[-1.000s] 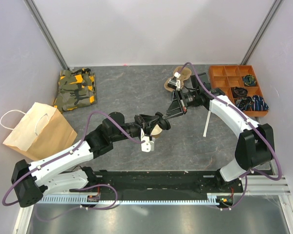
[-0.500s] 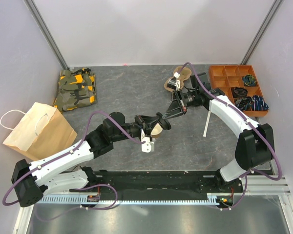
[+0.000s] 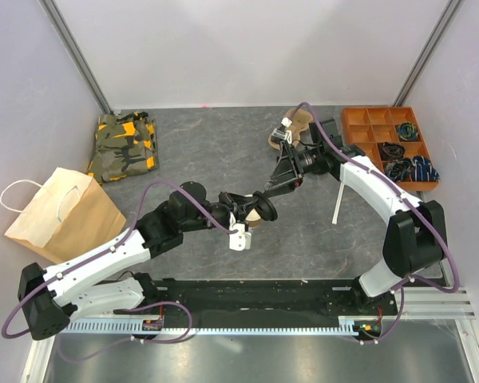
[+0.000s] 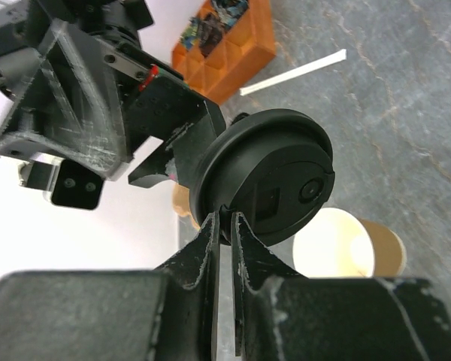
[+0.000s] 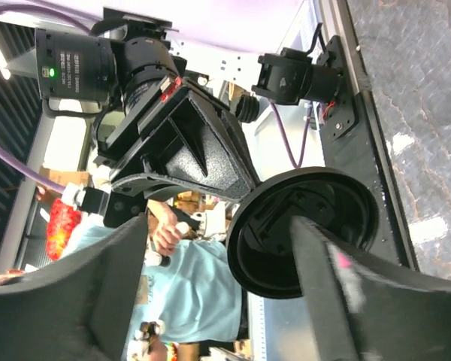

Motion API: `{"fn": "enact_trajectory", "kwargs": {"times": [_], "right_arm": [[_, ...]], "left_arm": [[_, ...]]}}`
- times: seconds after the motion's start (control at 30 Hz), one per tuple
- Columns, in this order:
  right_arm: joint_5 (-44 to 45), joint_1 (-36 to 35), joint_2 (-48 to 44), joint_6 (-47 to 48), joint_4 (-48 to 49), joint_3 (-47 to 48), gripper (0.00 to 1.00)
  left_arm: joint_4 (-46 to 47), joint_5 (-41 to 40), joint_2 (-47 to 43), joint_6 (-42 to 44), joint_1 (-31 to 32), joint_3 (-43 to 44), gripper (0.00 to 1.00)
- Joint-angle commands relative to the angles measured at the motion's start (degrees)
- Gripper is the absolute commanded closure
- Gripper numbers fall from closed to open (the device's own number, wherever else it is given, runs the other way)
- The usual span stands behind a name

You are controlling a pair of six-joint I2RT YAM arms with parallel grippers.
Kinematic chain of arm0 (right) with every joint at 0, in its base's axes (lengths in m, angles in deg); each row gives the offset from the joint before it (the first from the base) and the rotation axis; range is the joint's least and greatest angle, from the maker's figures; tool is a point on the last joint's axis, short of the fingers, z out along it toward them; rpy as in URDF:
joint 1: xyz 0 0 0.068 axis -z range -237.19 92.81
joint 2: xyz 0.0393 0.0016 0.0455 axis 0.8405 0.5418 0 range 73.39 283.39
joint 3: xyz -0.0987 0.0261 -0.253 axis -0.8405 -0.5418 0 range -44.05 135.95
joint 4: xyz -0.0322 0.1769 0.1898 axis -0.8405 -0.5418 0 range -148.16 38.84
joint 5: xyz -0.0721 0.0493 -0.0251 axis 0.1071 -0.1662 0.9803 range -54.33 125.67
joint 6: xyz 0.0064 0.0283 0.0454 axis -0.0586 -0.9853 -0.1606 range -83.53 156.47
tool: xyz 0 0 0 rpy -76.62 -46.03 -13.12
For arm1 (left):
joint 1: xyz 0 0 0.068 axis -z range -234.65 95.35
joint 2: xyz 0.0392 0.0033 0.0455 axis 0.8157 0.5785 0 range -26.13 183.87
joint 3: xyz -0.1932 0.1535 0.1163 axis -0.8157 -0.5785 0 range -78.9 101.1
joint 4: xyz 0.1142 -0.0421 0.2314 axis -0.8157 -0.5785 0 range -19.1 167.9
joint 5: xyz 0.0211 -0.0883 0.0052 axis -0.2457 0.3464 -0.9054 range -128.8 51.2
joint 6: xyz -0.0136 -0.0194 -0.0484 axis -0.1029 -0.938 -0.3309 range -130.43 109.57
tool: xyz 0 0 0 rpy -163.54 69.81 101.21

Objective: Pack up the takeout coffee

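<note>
My left gripper (image 4: 225,224) is shut on the rim of the round black lid (image 4: 264,179), holding it on edge above the table. The tan paper cup (image 4: 337,242) stands open-mouthed just below and beside the lid. In the top view the lid (image 3: 263,205) and cup (image 3: 253,217) sit mid-table at the left gripper (image 3: 258,206). My right gripper (image 3: 276,185) is open just beyond the lid. In the right wrist view its wide-spread fingers (image 5: 113,301) frame the lid's underside (image 5: 286,241) without closing on it.
A brown paper bag with white handles (image 3: 64,214) lies at the left. A camouflage cloth (image 3: 124,148) is at the far left. A pulp carrier (image 3: 295,126), an orange organiser tray (image 3: 387,144) and a white stick (image 3: 339,199) are at the right.
The left gripper has hardly moved with the lid. The right gripper has opened.
</note>
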Motion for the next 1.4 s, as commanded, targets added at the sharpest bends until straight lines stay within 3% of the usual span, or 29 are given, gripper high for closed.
{"fn": "enact_trajectory", "kwargs": {"times": [0.0,0.07,0.2,0.4,0.53,0.67,0.9,1.0,1.1,1.2,1.37], "right_arm": [[1.89,2.27,0.88,-0.62,2.37,1.68,0.10],[4.43,5.24,1.15,-0.35,2.37,3.00,0.02],[13.65,12.11,1.41,0.52,1.49,5.02,0.02],[35.88,17.48,1.24,18.09,-15.72,12.49,0.02],[45.03,17.48,-3.15,22.32,-14.51,9.88,0.02],[52.42,17.39,-9.12,25.39,-11.97,6.44,0.02],[63.23,17.48,-14.14,30.32,-8.97,7.74,0.02],[61.07,17.57,-13.53,34.80,-10.47,9.59,0.02],[49.34,17.48,-12.74,37.08,-13.53,9.78,0.02],[42.00,17.31,-13.00,33.16,-12.50,7.15,0.02],[41.71,15.90,-15.20,28.39,-7.39,1.52,0.02]], "left_arm": [[-5.20,0.77,-1.05,-5.52,0.29,4.64,0.98],[-11.23,0.95,-0.35,-7.55,0.29,6.40,0.98],[-25.13,-1.85,4.83,-20.17,0.21,16.65,0.98],[-45.16,-5.90,17.48,-39.00,-0.06,31.00,0.98],[-51.87,-3.19,23.90,-48.68,-2.51,36.02,0.98],[-56.62,3.39,29.70,-56.67,-9.00,42.16,0.98],[-56.98,4.99,35.07,-60.64,-14.64,44.81,0.98],[-56.28,6.30,36.74,-62.40,-17.63,45.69,0.98],[-55.49,6.93,38.76,-63.11,-19.31,46.92,0.98],[-54.52,7.28,40.25,-65.21,-19.31,48.06,0.98],[-54.17,5.79,42.81,-65.92,-19.39,49.65,0.98]]}}
